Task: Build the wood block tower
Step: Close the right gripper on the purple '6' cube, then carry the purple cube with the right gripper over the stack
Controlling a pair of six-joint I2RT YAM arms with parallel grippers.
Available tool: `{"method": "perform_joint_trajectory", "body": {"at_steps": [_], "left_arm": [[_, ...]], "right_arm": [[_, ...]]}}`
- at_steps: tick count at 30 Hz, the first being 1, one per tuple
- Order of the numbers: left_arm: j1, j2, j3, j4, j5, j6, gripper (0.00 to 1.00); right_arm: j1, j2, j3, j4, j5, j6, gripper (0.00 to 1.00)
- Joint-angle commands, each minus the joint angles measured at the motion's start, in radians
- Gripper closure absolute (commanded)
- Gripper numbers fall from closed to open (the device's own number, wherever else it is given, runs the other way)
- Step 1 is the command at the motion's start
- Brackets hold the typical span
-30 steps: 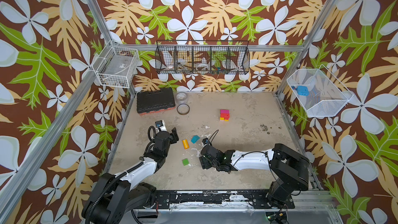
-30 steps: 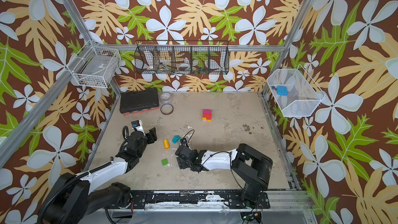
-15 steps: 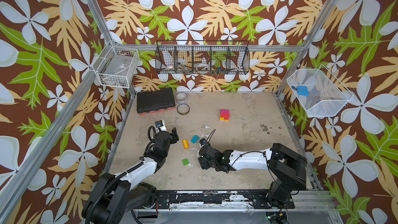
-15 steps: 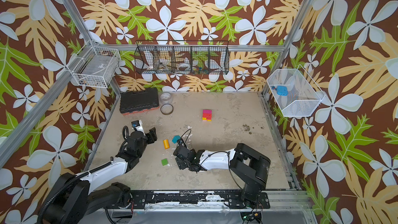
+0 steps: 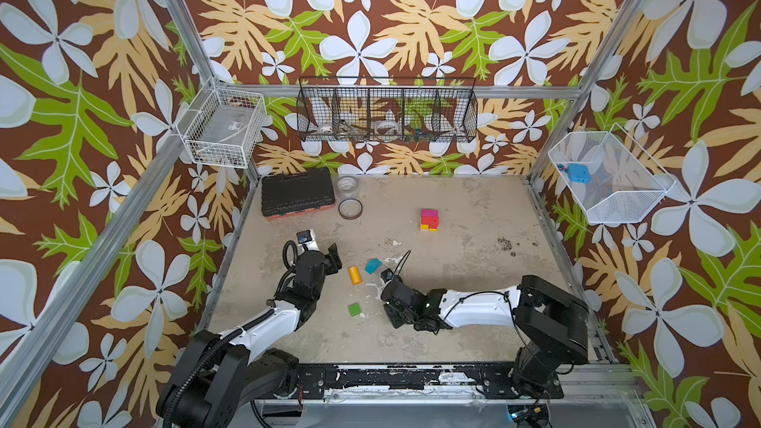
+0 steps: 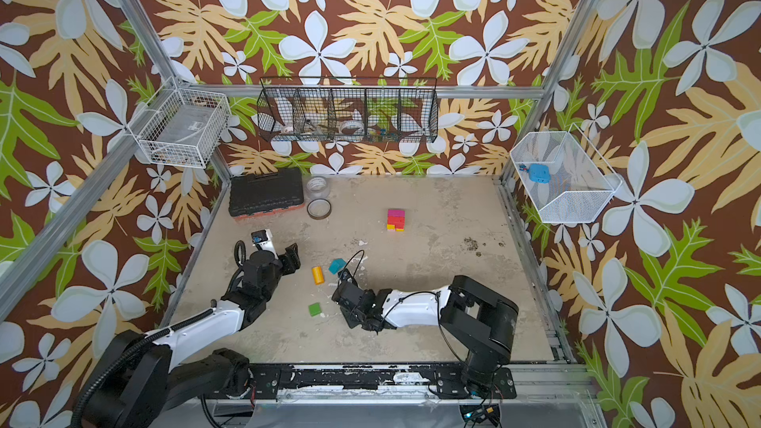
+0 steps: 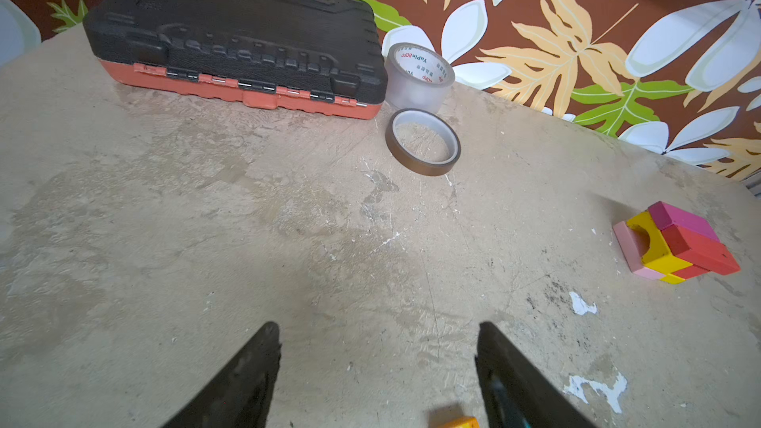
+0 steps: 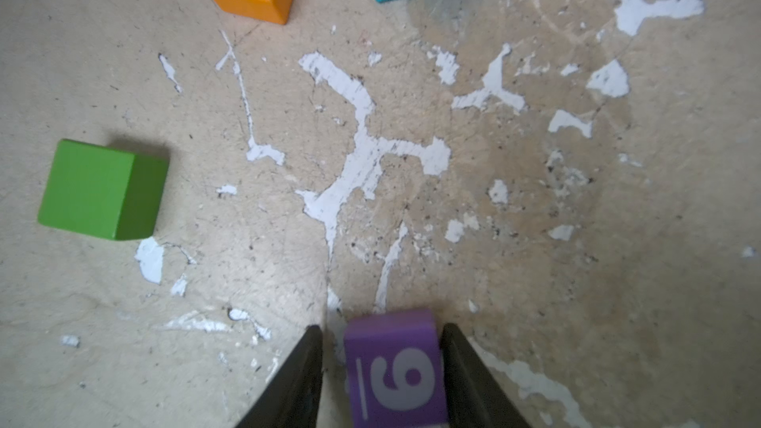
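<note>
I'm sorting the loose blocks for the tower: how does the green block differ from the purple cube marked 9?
The green block shows plain faces; the purple cube bears a white 9. The green block lies free on the table; the purple cube sits between the fingers of the right gripper. Both are cube-shaped painted blocks.

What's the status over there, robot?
Left pincer open, empty. Right pincer straddles purple cube, grip unclear. Tower stands apart; nothing between.

The scuffed bench (image 5: 453, 207) bears a toolbox (image 5: 295, 191), clear tape (image 5: 348, 187) and brown tape (image 5: 350, 208) at its upper-left corner. The tower (image 5: 429, 220) stands mid-frame, with an orange block (image 5: 354, 275), teal block (image 5: 373, 266) and green block (image 5: 353, 309) below it.
</note>
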Motion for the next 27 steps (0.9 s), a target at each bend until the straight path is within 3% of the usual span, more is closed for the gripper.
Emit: {"method": "perform_joint_trajectory", "body": {"at_steps": [1,12,16,24,27], "left_arm": [[0.0,0.0,0.007,0.018,0.006,0.005,0.24],[0.001,-0.002,0.006,0.018,0.01,0.006,0.24],[0.001,-0.004,0.004,0.02,0.013,0.006,0.24],[0.0,-0.013,-0.002,0.026,0.017,0.008,0.24],[0.001,-0.019,-0.006,0.03,0.02,0.008,0.24]], "right_arm": [[0.004,-0.005,-0.004,-0.015,-0.001,0.005,0.59],[0.004,0.014,0.024,-0.043,0.026,0.013,0.77],[-0.008,-0.041,0.081,-0.099,0.089,-0.006,0.82],[-0.149,-0.164,0.259,-0.221,0.246,0.042,0.92],[-0.23,-0.157,0.33,-0.271,0.233,0.072,0.96]]}}
